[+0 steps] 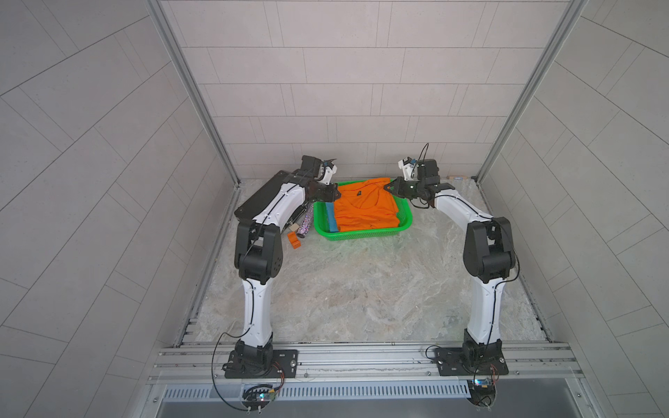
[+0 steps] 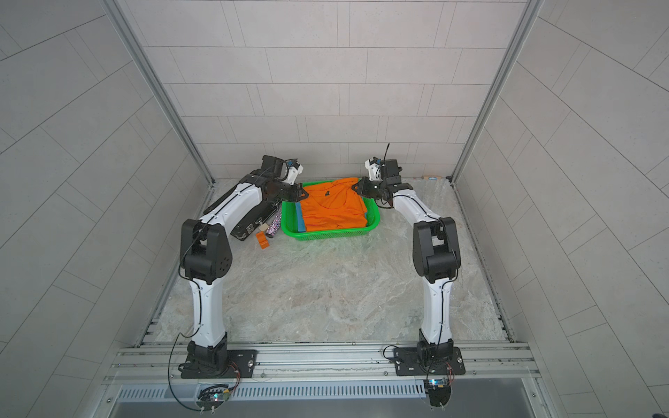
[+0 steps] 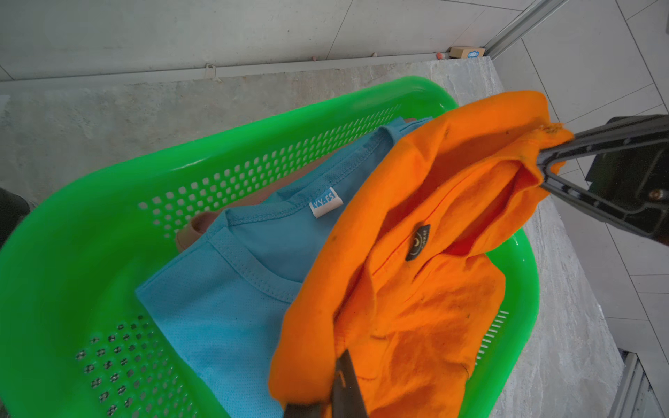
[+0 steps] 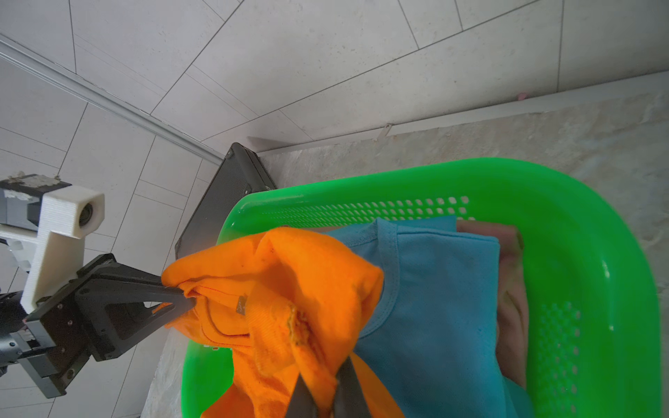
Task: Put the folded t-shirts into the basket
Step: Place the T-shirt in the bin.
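The green basket [image 1: 362, 237] [image 2: 325, 235] stands at the back middle of the table. An orange t-shirt [image 1: 362, 210] [image 3: 416, 289] [image 4: 289, 275] hangs slack over it and reaches down into it. My left gripper [image 1: 338, 193] [image 3: 344, 391] is shut on the shirt's far left corner. My right gripper [image 1: 386, 188] [image 4: 325, 394] is shut on the far right corner. Under the orange shirt a teal t-shirt [image 3: 224, 307] [image 4: 434, 289] lies flat in the basket. A pink t-shirt [image 3: 197, 224] [image 4: 510, 289] shows below the teal one.
A flat black case [image 1: 260, 195] [image 4: 224, 195] lies left of the basket, partly under my left arm. Beside it are a small orange block [image 1: 294, 240], a glittery tube [image 1: 306, 224] and a small wooden block [image 1: 294, 227]. A tiny box [image 1: 456, 177] sits by the back wall.
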### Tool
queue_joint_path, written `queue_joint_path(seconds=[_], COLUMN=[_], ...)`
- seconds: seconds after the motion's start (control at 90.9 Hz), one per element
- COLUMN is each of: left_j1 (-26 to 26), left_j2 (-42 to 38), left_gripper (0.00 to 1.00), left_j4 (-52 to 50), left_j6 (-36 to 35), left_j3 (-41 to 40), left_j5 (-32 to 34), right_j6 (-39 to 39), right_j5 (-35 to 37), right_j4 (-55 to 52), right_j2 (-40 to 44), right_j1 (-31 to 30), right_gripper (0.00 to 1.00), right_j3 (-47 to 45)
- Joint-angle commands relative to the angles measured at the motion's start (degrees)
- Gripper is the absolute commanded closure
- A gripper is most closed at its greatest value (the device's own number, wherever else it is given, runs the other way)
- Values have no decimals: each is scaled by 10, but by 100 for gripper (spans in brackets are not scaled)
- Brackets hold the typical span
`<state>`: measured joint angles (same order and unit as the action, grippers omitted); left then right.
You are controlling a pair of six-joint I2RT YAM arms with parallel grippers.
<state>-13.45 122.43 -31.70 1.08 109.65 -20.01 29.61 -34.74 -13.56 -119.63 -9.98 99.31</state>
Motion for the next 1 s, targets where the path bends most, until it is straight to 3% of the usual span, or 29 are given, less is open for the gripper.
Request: queue_joint_path(seconds=[0.0,0.396,0.429,0.484,0.539,0.583,0.693,0.869,0.99], left_j1=[8,16,17,18,22,25,30,33,33], left_j2=[18,58,58,56,56,53,39,-5,-55], left_gripper=[100,97,91,68,45,32,13,4,3], left_j4=[5,-21,-21,-16,-15,-15,-14,-3,4], left_j6=[-14,-30,-26,-15,-5,4,12,12,-1], left_j3=[30,74,74,71,72,72,71,61,33], left_j5=[-4,6,20,39,40,38,45,106,135], right_j6=[6,19,20,22,24,25,18,2,-8], right_j5=[-2,6,7,8,10,15,35,70,85], right_j4=[20,32,32,30,26,25,21,-9,-16], right_j2=[-5,-27,-31,-36,-39,-39,-23,17,71], right_j1=[2,-4,-4,-4,-4,-5,-5,-5,-6], right_gripper=[100,100,100,96,73,61,42,31,29], right_j3=[14,26,29,35,39,38,32,29,3])
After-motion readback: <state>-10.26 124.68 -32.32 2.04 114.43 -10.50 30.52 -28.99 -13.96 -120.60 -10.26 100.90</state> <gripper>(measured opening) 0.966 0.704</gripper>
